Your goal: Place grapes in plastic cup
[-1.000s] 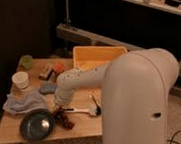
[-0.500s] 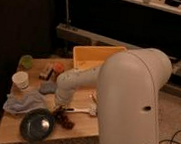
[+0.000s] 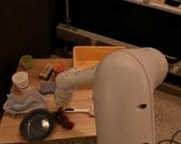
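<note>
The grapes (image 3: 66, 120), a small dark red bunch, lie on the wooden table (image 3: 14, 134) near its front edge, just right of a dark bowl. My gripper (image 3: 60, 110) points down from the white wrist, right at the left end of the bunch. The wrist hides where they meet, so I cannot say whether it touches the grapes. The plastic cup (image 3: 26, 61), short and pale green, stands at the table's far left corner, well away from the gripper.
A white cup (image 3: 21, 80) stands left of a blue-grey cloth (image 3: 24, 102). A dark round bowl (image 3: 37, 124) sits front left. A yellow bin (image 3: 93, 59) and an orange container (image 3: 59, 67) are at the back. A white utensil (image 3: 81, 110) lies right of the gripper.
The bulky upper arm has swung a little to the left. The gripper stays low at the grapes, which lie in the same place.
</note>
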`<act>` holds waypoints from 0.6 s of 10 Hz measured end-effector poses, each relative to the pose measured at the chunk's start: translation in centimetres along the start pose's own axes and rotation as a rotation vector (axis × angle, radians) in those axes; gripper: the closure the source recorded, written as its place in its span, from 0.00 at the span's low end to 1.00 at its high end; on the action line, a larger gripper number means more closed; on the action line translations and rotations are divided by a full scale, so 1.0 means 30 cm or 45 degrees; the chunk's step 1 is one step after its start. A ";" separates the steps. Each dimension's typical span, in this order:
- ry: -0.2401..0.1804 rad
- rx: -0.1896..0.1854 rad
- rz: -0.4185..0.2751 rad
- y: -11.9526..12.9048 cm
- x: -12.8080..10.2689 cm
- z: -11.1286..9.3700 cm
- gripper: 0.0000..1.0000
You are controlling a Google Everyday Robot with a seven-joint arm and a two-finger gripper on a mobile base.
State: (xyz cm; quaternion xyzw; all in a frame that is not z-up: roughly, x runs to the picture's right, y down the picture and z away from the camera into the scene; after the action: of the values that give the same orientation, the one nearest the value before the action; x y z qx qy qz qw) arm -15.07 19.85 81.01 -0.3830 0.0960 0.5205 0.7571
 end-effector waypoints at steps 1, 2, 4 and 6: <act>0.003 -0.002 0.002 0.005 0.000 -0.004 0.89; 0.008 -0.006 -0.001 0.012 -0.002 -0.009 0.98; 0.007 -0.022 -0.014 0.032 -0.008 -0.023 1.00; -0.022 -0.048 -0.024 0.051 -0.023 -0.081 1.00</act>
State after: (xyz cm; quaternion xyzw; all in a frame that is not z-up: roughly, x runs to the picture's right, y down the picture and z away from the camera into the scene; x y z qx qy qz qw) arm -16.08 17.97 78.97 -0.3935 0.0762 0.5183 0.7555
